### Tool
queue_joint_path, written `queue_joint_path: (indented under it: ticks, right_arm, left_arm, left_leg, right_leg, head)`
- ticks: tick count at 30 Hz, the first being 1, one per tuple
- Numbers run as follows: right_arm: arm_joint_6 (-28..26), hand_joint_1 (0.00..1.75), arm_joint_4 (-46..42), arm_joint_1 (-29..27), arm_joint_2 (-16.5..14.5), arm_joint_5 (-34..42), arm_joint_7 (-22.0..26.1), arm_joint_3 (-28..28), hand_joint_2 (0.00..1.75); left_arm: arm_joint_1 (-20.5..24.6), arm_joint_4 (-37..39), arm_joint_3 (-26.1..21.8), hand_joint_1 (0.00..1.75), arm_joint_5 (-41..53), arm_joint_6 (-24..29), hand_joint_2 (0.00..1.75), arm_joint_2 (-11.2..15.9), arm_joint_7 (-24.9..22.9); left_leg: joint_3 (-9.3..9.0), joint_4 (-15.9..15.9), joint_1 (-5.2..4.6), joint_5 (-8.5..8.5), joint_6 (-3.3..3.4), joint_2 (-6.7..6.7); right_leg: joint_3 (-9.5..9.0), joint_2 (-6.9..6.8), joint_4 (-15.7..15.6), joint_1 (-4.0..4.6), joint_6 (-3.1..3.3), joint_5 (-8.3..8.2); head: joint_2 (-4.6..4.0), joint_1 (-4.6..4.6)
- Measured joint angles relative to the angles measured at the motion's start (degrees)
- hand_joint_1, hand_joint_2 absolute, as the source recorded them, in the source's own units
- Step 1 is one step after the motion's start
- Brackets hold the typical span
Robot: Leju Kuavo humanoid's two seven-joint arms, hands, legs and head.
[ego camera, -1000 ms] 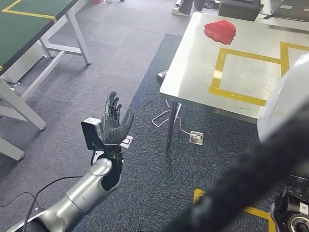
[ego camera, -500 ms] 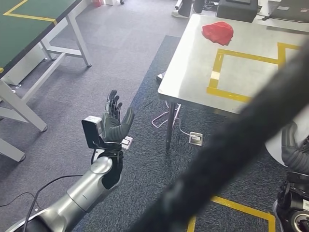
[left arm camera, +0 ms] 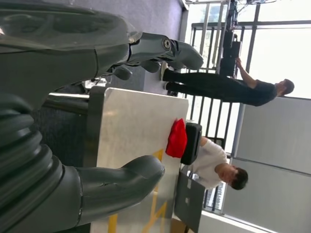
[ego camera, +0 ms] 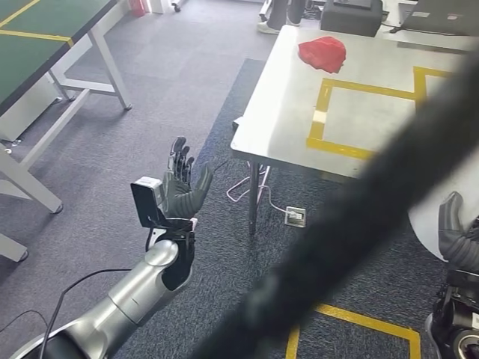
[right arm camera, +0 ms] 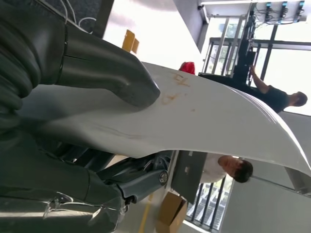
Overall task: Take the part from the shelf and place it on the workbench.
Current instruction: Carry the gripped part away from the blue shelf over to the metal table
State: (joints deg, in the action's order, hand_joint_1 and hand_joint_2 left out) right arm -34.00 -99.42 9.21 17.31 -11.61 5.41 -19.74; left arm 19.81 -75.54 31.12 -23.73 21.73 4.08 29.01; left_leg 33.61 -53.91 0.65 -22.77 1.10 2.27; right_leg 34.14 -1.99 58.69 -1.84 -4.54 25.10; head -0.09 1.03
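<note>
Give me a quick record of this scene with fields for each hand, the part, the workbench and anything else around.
left hand: raised over the carpet, fingers spread, holding nothing
right hand: grips the white part, thumb pressed on its face
part: white curved panel, held in the air, not yet on the bench
workbench: steel top with yellow tape outline, ahead and to the right
on the bench: red cloth near the far edge
floor: white power strip with cable beside the bench leg
people: two beyond the bench, one standing, one lower
</note>
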Motion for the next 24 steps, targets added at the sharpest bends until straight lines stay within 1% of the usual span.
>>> queue_joint_path:
  ticks: [1,2,3,4,5,6,7,8,9,10,11,12,13,14,15,16,17,18,19,20,21,22,23,24]
  right_arm:
    - [0.0,1.75,0.1,0.1,0.0,0.1,0.0,0.0,1.75]
    - [0.1,1.75,0.2,0.1,0.0,0.1,0.1,-0.1,1.75]
    - [0.2,1.75,0.3,0.1,0.0,0.3,0.1,-0.1,1.75]
    - [0.3,1.75,0.3,0.1,0.0,0.4,0.1,-0.1,1.75]
    - [0.4,1.75,0.3,0.1,0.0,0.4,0.2,-0.2,1.75]
    - [0.4,1.75,0.3,0.2,0.0,0.5,0.2,-0.2,1.75]
    - [0.5,1.75,0.3,0.3,0.0,0.5,0.3,-0.2,1.75]
    - [0.5,1.75,0.3,0.3,0.0,0.6,0.3,-0.2,1.75]
    - [0.5,1.75,0.3,0.3,0.0,0.6,0.3,-0.2,1.75]
    - [0.5,1.75,0.3,0.3,0.0,0.6,0.3,-0.2,1.75]
    - [0.5,1.75,0.3,0.3,0.0,0.6,0.3,-0.2,1.75]
    - [0.5,1.75,0.3,0.3,0.0,0.6,0.3,-0.2,1.75]
    - [0.5,1.75,0.3,0.3,0.0,0.6,0.3,-0.2,1.75]
    - [0.5,1.75,0.3,0.3,0.0,0.6,0.3,-0.2,1.75]
    - [0.5,1.75,0.3,0.3,0.0,0.6,0.3,-0.2,1.75]
    - [0.5,1.75,0.4,0.3,0.0,0.6,0.3,-0.2,1.75]
    - [0.5,1.75,0.4,0.2,0.0,0.6,0.3,-0.3,1.75]
    - [0.5,1.75,0.4,0.2,0.0,0.7,0.3,-0.2,1.75]
    - [0.5,1.75,0.4,0.1,0.0,0.7,0.3,-0.2,1.75]
    - [0.5,1.75,0.4,0.0,0.1,0.7,0.3,-0.2,1.75]
    - [0.5,1.75,0.4,0.0,0.2,0.7,0.3,-0.1,1.75]
    - [0.5,1.75,0.5,0.0,0.3,0.7,0.4,-0.1,1.75]
    - [0.5,1.75,0.5,0.1,0.3,0.7,0.4,0.0,1.75]
    - [0.5,1.75,0.5,0.1,0.4,0.7,0.5,0.0,1.75]
  left_arm:
    - [0.0,0.1,0.0,0.00,0.0,0.0,1.75,0.0,0.0]
    - [0.0,0.1,0.0,0.00,-0.1,0.0,1.75,0.0,0.1]
    - [0.0,0.1,0.0,0.00,-0.1,0.0,1.75,0.0,0.1]
    - [0.0,0.2,0.0,0.00,-0.1,0.0,1.75,0.0,0.2]
    - [0.1,0.2,0.0,0.00,-0.1,0.0,1.75,0.0,0.2]
    - [0.1,0.2,0.0,0.00,-0.1,0.0,1.75,0.0,0.3]
    - [0.1,0.2,0.0,0.00,-0.1,0.0,1.75,0.0,0.3]
    - [0.1,0.3,0.0,0.00,-0.1,0.0,1.75,0.0,0.4]
    - [0.1,0.3,0.0,0.00,-0.1,0.0,1.75,0.0,0.4]
    - [0.0,0.4,0.0,0.00,-0.1,0.0,1.75,0.0,0.4]
    - [-0.1,0.4,0.0,0.00,-0.1,0.0,1.75,0.0,0.4]
    - [-0.1,0.4,0.0,0.00,-0.1,0.0,1.75,0.0,0.4]
    - [-0.1,0.5,0.0,0.00,-0.1,0.0,1.75,0.0,0.4]
    - [0.0,0.5,0.0,0.00,-0.1,0.0,1.75,0.0,0.4]
    - [0.1,0.5,0.0,0.00,-0.1,0.0,1.75,0.0,0.4]
    - [0.1,0.5,0.0,0.00,-0.1,0.0,1.75,0.0,0.5]
    - [0.2,0.5,0.0,0.00,-0.1,0.0,1.75,0.0,0.5]
    - [0.3,0.5,0.0,0.00,-0.1,0.0,1.75,0.0,0.6]
    - [0.3,0.5,0.0,0.00,-0.2,0.0,1.75,0.0,0.6]
    - [0.4,0.5,0.0,0.00,-0.2,0.0,1.75,-0.1,0.6]
    - [0.5,0.5,0.0,0.00,-0.2,0.0,1.75,-0.2,0.7]
    - [0.5,0.5,0.0,0.00,-0.2,-0.1,1.75,-0.3,0.8]
    - [0.5,0.5,0.0,0.00,-0.2,-0.1,1.75,-0.4,0.8]
    - [0.5,0.6,0.0,0.00,-0.2,-0.2,1.75,-0.5,0.9]
  left_leg:
    - [0.11,-0.6,-0.05,-0.34,-0.44,0.25]
    - [0.21,-1.0,-0.22,-0.52,-0.78,0.56]
    - [0.27,-1.2,-0.34,-0.56,-1.01,0.96]
    - [0.29,-1.2,-0.30,-0.64,-1.22,1.42]
    - [0.38,-1.7,-0.20,-1.05,-1.46,1.41]
    - [0.90,-3.1,-0.04,-1.97,-1.70,0.97]
    - [2.05,-5.7,0.07,-3.41,-1.91,0.23]
    - [3.86,-9.5,0.14,-5.20,-2.04,-0.69]
    - [6.08,-13.8,0.13,-6.88,-2.07,-1.27]
    - [8.08,-17.3,0.10,-7.92,-2.01,-1.58]
    - [9.31,-19.1,0.03,-7.89,-1.78,-1.78]
    - [9.38,-18.4,-0.08,-6.72,-1.38,-1.95]
    - [8.31,-15.4,-0.25,-4.63,-0.82,-2.27]
    - [6.48,-10.9,-0.48,-2.17,-0.07,-3.25]
    - [4.65,-6.7,-0.63,-0.39,0.66,-4.49]
    - [3.26,-3.6,-0.84,0.78,1.20,-5.48]
    - [2.49,-1.8,-1.07,1.20,1.57,-6.17]
    - [2.26,-1.4,-1.23,1.08,1.70,-6.07]
    - [2.04,-0.9,-1.31,1.13,1.70,-5.45]
    - [1.67,-0.4,-1.22,1.17,1.66,-4.80]
    - [1.22,0.2,-1.04,1.22,1.64,-4.18]
    - [0.75,0.8,-0.86,1.27,1.61,-3.50]
    - [0.43,1.1,-0.78,1.26,1.61,-2.88]
    - [0.29,1.2,-0.78,1.17,1.64,-2.39]
  right_leg:
    - [-0.93,-0.70,-2.1,0.03,0.16,-0.70]
    - [-1.24,-0.96,-2.9,0.15,0.48,-0.66]
    - [-1.15,-0.55,-2.8,0.30,1.06,-0.55]
    - [-1.09,0.06,-2.7,0.27,1.58,-0.59]
    - [-1.06,0.67,-2.6,0.28,1.92,-0.67]
    - [-1.11,1.23,-2.7,0.26,2.26,-0.74]
    - [-1.20,1.77,-2.7,0.24,2.59,-0.79]
    - [-1.21,2.30,-2.7,0.27,2.83,-0.80]
    - [-1.21,2.84,-2.7,0.37,3.02,-0.77]
    - [-1.22,3.46,-2.7,0.51,3.16,-0.75]
    - [-1.26,4.16,-2.7,0.70,3.26,-0.72]
    - [-1.33,4.88,-2.7,0.90,3.32,-0.70]
    - [-1.44,5.61,-2.7,1.10,3.37,-0.67]
    - [-1.53,6.28,-2.7,1.15,3.42,-0.63]
    - [-1.52,6.87,-2.7,1.25,3.40,-0.59]
    - [-1.43,7.43,-2.8,1.09,3.35,-0.55]
    - [-1.29,7.94,-2.8,0.85,3.20,-0.54]
    - [-1.15,8.47,-2.9,0.65,2.94,-0.55]
    - [-1.10,9.03,-3.1,0.47,2.62,-0.60]
    - [-1.07,8.77,-3.0,0.53,2.31,-0.46]
    - [-0.75,7.80,-2.4,0.71,2.05,0.09]
    - [0.11,6.37,-0.5,0.92,1.80,1.25]
    - [1.60,4.62,2.7,0.98,1.61,2.95]
    - [3.56,3.48,6.7,0.97,1.39,4.78]
  head:
    - [0.00,-0.11]
    - [0.00,-0.12]
    - [0.00,-0.11]
    - [0.00,0.09]
    - [0.00,0.24]
    - [0.00,0.28]
    - [0.00,0.36]
    - [0.00,0.42]
    - [0.00,0.44]
    - [0.00,0.46]
    - [0.00,0.46]
    - [0.00,0.46]
    - [0.00,0.46]
    - [0.00,0.46]
    - [0.00,0.32]
    - [0.00,0.28]
    - [0.00,0.34]
    - [0.00,0.40]
    - [0.00,0.62]
    - [0.00,0.73]
    - [0.00,0.62]
    - [0.00,0.47]
    - [0.00,0.31]
    - [0.00,0.15]
